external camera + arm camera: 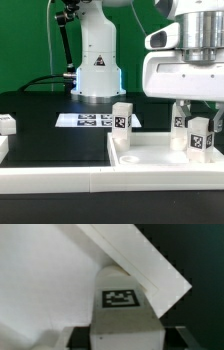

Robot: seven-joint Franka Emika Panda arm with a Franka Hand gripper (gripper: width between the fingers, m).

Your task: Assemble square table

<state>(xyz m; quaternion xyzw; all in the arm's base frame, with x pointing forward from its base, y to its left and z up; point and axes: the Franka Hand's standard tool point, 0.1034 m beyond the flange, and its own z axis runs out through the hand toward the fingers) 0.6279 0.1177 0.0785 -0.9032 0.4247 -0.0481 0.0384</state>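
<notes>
The square table top (150, 157) lies flat at the front right of the exterior view. My gripper (200, 124) is shut on a white block leg (200, 139) and holds it upright over the top's right part. In the wrist view the held leg (121, 297) shows its tag between my dark fingers (84, 338), right at a corner of the table top (150, 266). A second leg (122, 119) stands at the top's far left corner. A third leg (180, 123) shows just behind the held one. A fourth leg (7, 123) lies at the far left.
The marker board (88, 120) lies flat on the black surface behind the table top. The arm's white base (97, 60) stands at the back. A long white rail (60, 181) runs along the front edge.
</notes>
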